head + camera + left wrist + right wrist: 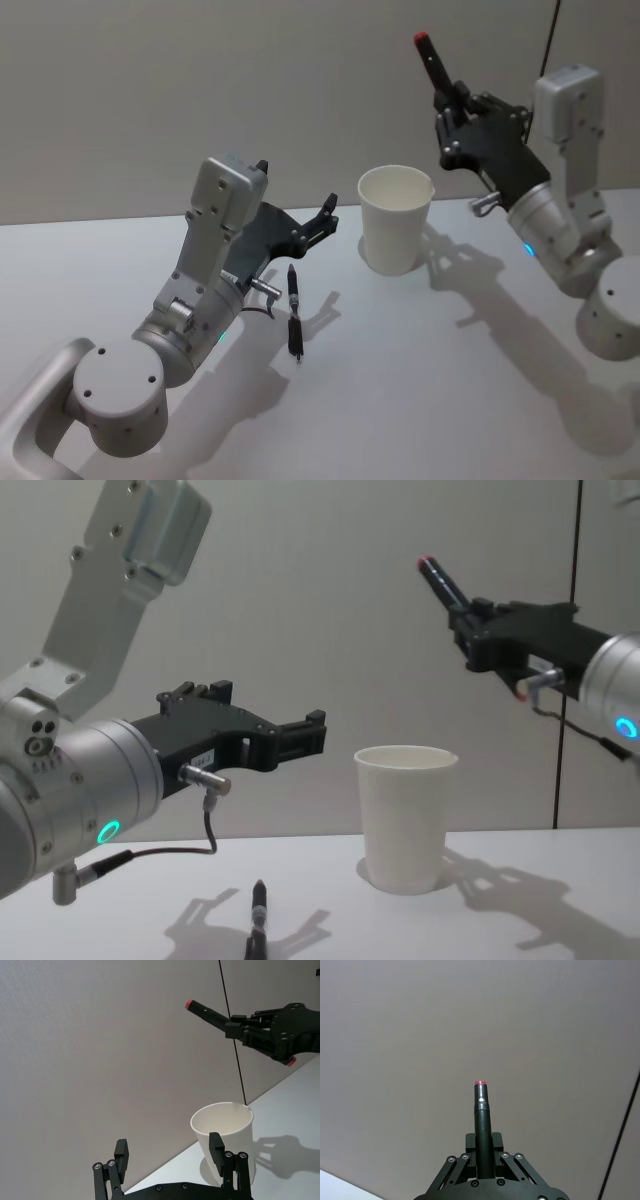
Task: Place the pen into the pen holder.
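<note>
Altogether one cup (395, 235), two pens, black pen (294, 312) lying, red-capped pen (436, 68) pinched by right hand (452, 100), left hand (296, 190) spread

A: Quick, where's the left arm (200, 270)?
B: Lower left of the head view. Elbow bent, forearm rising toward centre. The left gripper (169, 1146) is about level, fingers (121, 1154) spread wide, nothing between them.
A: And the right arm (560, 230)?
B: Right edge of the head view, bent upward. The right gripper (483, 1139) sits upper right, pointing up and left, clamped on a pen (432, 62) that sticks out past the tips.
A: Heights?
B: In the chest view the right gripper is higher than the left one. They're well apart.
</note>
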Robot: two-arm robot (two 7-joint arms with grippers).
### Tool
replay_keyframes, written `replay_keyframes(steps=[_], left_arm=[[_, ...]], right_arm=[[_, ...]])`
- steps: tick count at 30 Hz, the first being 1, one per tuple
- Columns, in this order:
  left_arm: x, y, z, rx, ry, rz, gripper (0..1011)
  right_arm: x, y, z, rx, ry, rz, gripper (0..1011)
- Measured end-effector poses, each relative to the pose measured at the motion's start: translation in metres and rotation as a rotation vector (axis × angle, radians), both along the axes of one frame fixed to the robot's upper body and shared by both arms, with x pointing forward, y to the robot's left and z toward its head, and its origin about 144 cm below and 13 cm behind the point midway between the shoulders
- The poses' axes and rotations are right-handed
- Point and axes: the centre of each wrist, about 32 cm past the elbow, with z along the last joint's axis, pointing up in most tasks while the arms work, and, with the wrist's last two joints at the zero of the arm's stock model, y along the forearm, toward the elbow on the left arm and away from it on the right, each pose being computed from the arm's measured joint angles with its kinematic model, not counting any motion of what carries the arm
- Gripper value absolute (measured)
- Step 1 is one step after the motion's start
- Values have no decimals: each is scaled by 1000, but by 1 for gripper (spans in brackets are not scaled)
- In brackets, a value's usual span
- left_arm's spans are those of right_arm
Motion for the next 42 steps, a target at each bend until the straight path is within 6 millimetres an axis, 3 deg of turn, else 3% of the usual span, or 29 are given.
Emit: replay_keyframes(steps=[20, 42], left_arm=[[0, 0, 0, 0, 0, 0, 1001], [0, 0, 0, 0, 0, 0, 1001]], right_arm=[[27, 21, -17, -63, -58, 78, 172], [45, 28, -44, -108, -122, 119, 172]])
